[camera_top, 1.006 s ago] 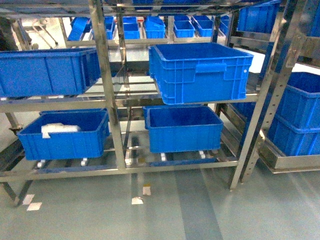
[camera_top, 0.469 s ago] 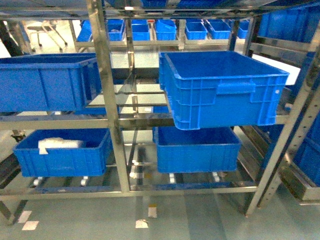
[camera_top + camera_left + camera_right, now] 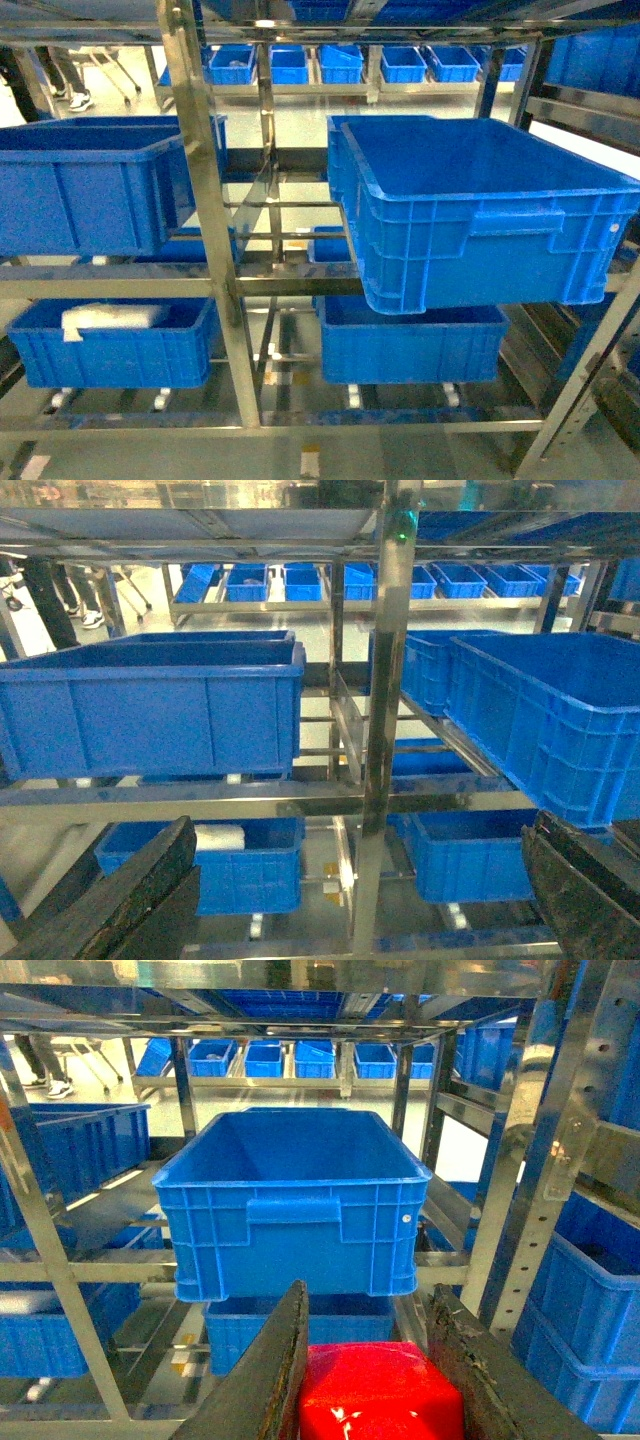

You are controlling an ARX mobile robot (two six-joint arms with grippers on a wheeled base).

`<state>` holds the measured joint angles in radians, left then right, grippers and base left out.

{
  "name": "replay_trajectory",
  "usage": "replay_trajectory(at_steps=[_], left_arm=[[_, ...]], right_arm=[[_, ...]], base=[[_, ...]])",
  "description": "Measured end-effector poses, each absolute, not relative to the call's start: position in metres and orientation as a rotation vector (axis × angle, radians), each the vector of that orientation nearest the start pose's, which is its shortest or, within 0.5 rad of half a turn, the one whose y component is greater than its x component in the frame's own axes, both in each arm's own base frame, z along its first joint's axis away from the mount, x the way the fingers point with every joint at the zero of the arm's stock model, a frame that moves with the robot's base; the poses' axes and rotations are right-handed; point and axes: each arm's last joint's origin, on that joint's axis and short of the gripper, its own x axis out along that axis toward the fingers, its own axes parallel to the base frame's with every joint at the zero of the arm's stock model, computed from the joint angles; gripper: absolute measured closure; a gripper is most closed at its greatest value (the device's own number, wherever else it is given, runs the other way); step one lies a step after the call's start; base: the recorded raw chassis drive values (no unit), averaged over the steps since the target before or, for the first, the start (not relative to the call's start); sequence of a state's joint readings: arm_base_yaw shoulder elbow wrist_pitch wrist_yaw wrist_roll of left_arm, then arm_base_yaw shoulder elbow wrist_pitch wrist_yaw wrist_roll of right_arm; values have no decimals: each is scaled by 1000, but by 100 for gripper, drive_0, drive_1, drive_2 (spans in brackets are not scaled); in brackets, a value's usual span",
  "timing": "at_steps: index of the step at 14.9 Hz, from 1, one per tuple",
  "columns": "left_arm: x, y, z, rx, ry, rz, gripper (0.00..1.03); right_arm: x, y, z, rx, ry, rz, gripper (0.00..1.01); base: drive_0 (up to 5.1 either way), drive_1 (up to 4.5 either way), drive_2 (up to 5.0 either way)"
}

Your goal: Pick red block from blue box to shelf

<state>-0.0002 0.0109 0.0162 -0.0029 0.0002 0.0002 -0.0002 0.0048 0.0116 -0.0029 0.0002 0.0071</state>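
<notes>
In the right wrist view the glossy red block [image 3: 380, 1390] sits clamped between the two dark fingers of my right gripper [image 3: 369, 1300], which is shut on it. Beyond it stands the shelf [image 3: 540, 1160], a stainless-steel rack with square uprights. My left gripper [image 3: 362, 825] is open with nothing between its widely spread fingers, facing a shelf [image 3: 385, 680] upright. The head view shows the shelf [image 3: 225, 285] close ahead and neither gripper. Blue boxes are in view.
Bright blue ribbed crates fill the tiers: a large one [image 3: 480, 230] juts out at middle right, another [image 3: 90, 190] sits at left, two lie on the bottom tier. The lower left crate holds a white bundle [image 3: 110, 316]. More racks and crates stand behind.
The head view has closed in on the shelf: crates and uprights loom larger, and the jutting right crate now fills the middle right.
</notes>
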Motion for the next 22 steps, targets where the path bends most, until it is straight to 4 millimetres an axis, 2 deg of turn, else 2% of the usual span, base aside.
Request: replay_trajectory(at_steps=[12,22], left_arm=[[97,0,168,0,-1,1,5],[97,0,168,1,-1,0,5]], right_arm=[[97,0,167,7,-1,0,72],[97,0,167,7,-3,0,72]], base=[[4,431,-424],[0,0,0]])
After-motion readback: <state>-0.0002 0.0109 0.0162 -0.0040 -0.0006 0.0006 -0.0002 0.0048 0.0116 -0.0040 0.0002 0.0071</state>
